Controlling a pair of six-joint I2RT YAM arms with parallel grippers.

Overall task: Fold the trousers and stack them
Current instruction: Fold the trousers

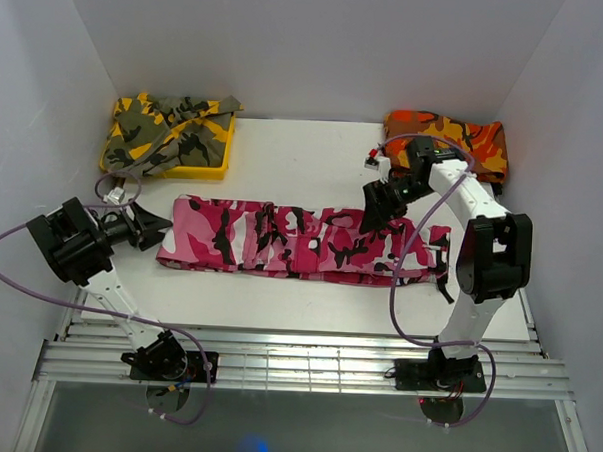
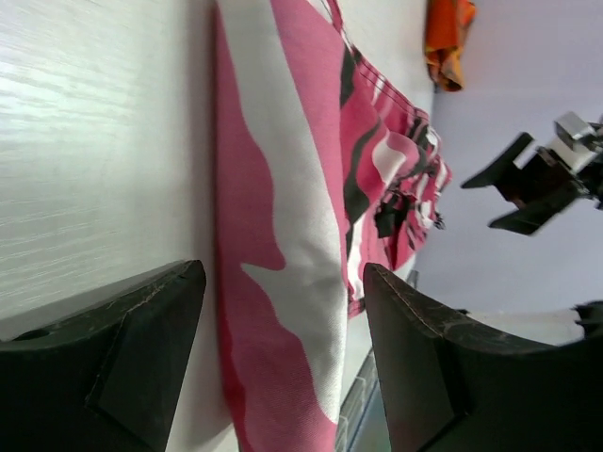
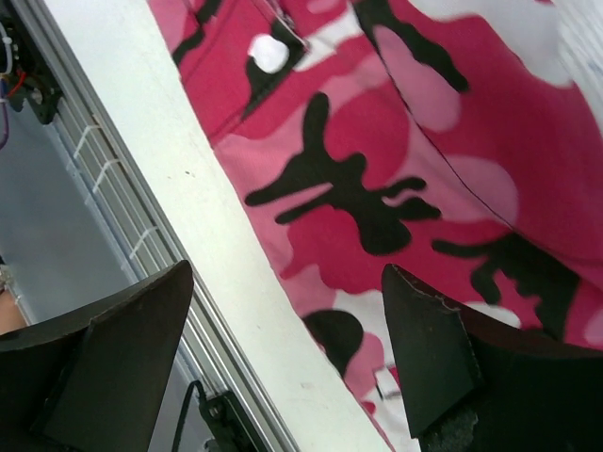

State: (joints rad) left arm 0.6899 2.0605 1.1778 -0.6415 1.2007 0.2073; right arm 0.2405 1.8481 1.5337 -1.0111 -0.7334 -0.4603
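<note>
Pink camouflage trousers (image 1: 301,241) lying folded lengthwise, left end effector (image 1: 153,225) gaping at one end, right end effector (image 1: 379,217) hanging open above, both empty

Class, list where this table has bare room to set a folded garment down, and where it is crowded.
Free: the back-middle table between the yellow-olive garment and orange-red garment; the near strip before the trousers. Crowded: the centre band, with left fingers and right fingers close to the cloth.

Trousers (image 1: 301,241) are stretching across the table (image 1: 304,171) middle, a bundled garment (image 1: 166,130) is sitting back-left, another garment (image 1: 450,137) back-right.
</note>
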